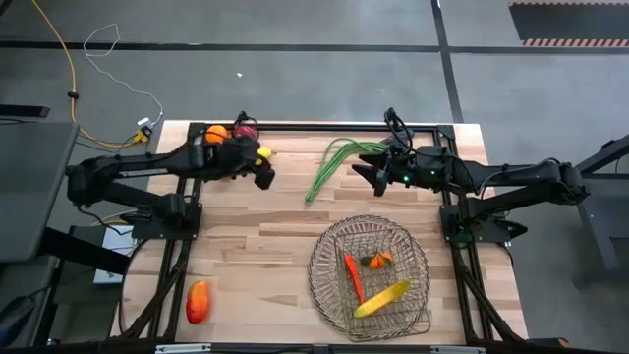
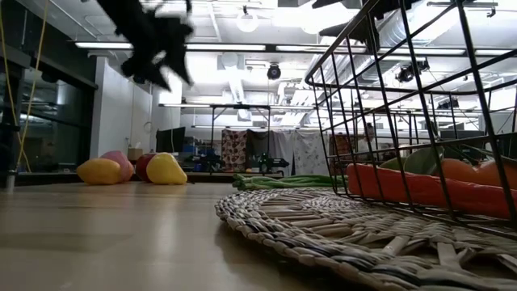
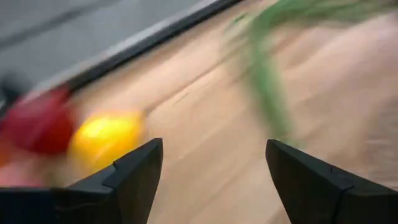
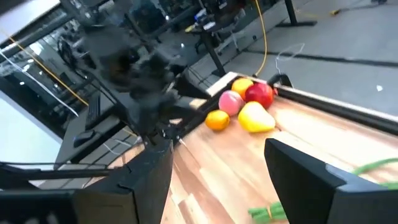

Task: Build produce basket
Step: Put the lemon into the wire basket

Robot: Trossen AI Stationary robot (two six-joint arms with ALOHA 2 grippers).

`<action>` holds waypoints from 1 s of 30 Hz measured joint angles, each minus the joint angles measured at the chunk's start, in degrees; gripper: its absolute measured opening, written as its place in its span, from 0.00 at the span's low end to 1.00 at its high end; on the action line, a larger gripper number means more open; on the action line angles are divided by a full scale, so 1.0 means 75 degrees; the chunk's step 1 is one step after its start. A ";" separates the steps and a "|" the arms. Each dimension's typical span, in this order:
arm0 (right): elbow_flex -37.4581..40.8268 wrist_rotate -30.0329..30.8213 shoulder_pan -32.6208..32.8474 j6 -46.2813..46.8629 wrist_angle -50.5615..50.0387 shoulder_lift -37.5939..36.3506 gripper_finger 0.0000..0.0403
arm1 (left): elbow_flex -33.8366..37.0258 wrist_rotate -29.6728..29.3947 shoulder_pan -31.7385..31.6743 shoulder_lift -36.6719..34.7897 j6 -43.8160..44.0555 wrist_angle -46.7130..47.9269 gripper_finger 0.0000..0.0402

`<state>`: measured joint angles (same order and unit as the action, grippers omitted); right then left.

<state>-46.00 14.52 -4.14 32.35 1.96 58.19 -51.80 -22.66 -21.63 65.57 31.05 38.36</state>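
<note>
I hold the left pincer (image 1: 263, 179) released just beside the yellow pear (image 1: 263, 152), a light, smooth, rigid toy best gripped across its wide belly; the right pincer (image 1: 369, 173) stands released by the green beans (image 1: 334, 162).

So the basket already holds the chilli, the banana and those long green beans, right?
Not the beans. The high view shows the long green beans lying on the bare table, beyond the basket and just in front of the right tool. Inside the basket are the chilli, the banana and a small orange piece.
</note>
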 joint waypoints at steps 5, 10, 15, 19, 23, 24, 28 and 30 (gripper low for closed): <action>0.0000 -0.0012 0.0003 0.0115 -0.0207 -0.0001 0.61 | 0.0055 -0.0209 -0.0811 0.0578 0.0440 0.2156 0.68; 0.0000 -0.0012 0.0003 0.0107 -0.0215 0.0000 0.61 | 0.0569 -0.0307 -0.1714 0.0645 -0.0072 0.2166 0.68; 0.0000 -0.0015 0.0006 0.0100 -0.0240 0.0000 0.61 | 0.0922 -0.0010 -0.2410 0.0645 -0.0659 0.2146 0.70; 0.0000 -0.0015 0.0006 0.0089 -0.0312 -0.0002 0.61 | 0.1205 0.0140 -0.2765 0.0646 -0.1001 0.1989 0.72; 0.0000 -0.0016 0.0006 0.0089 -0.0326 0.0000 0.61 | 0.1481 0.0383 -0.3000 0.0660 -0.1352 0.1607 0.74; 0.0000 -0.0016 0.0006 0.0089 -0.0329 0.0000 0.61 | 0.1538 0.0452 -0.3057 0.0660 -0.1420 0.1515 0.75; 0.0000 -0.0015 0.0006 0.0089 -0.0350 0.0000 0.61 | 0.1622 0.0633 -0.3241 0.0660 -0.1565 0.1284 0.76; -0.0003 -0.0017 0.0006 0.0089 -0.0351 0.0000 0.61 | 0.1651 0.0652 -0.3314 0.0660 -0.1576 0.1182 0.78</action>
<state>-46.02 14.40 -4.10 33.01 -0.68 58.19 -39.42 -17.77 -46.48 70.52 19.23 47.22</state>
